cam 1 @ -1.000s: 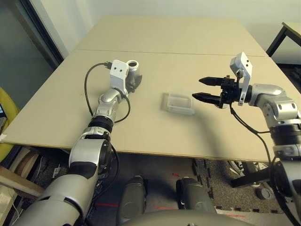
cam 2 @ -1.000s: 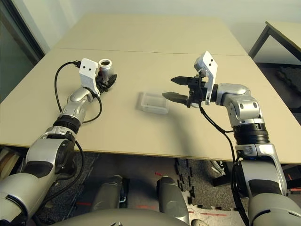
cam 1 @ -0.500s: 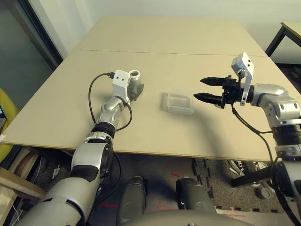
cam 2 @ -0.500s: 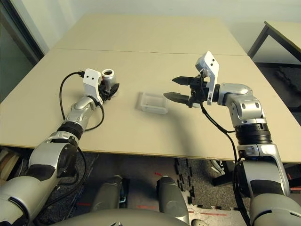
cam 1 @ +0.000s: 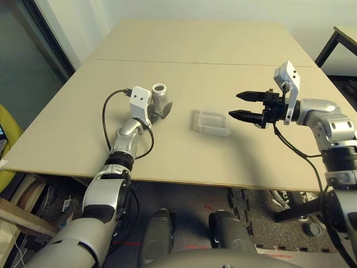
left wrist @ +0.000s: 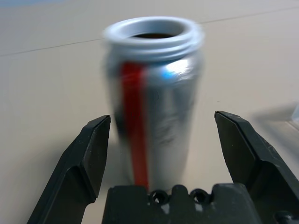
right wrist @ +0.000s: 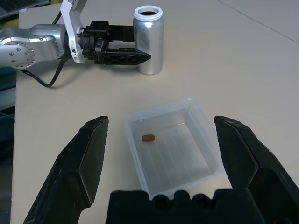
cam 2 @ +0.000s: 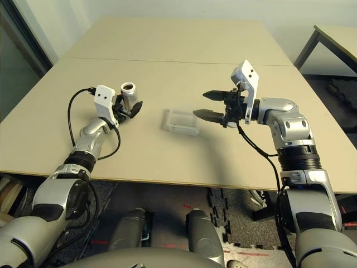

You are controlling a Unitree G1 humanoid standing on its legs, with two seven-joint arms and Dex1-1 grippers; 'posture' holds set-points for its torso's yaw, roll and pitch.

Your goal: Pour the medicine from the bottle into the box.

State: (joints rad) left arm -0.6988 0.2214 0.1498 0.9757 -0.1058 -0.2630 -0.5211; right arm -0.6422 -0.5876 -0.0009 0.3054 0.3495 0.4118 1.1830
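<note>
While both arms reach over the tan tabletop [cam 1: 234, 162], the items are placed as follows.

Item 1, bottle [cam 1: 160, 99]: silver-grey cylinder with a red stripe on its label, standing upright on the tabletop on the robot's left side. Its wide round mouth is uncapped and dark inside. It stands well apart from the box.

Item 2, box [cam 1: 212, 122]: shallow, clear plastic, square with rounded corners, resting flat near the middle of the tabletop, between the two arms. One small brown pill [right wrist: 148, 137] lies on its floor, towards one side.

Item 3, left end effector [left wrist: 166, 154]: low over the tabletop, pointing roughly level at the bottle. Its two black fingers are spread wide, one on either side of the bottle; the left wrist view shows a clear gap between each finger and the bottle wall, so nothing is gripped.

Item 4, right end effector [cam 1: 244, 105]: held above the tabletop just beside the box on the robot's right, pointing towards the box. Its fingers are spread wide and hold nothing. In the right wrist view the box sits between the two fingers, further out.

Item 5, black cable [cam 1: 106, 120]: loops from the left wrist mount down along the forearm.
</note>
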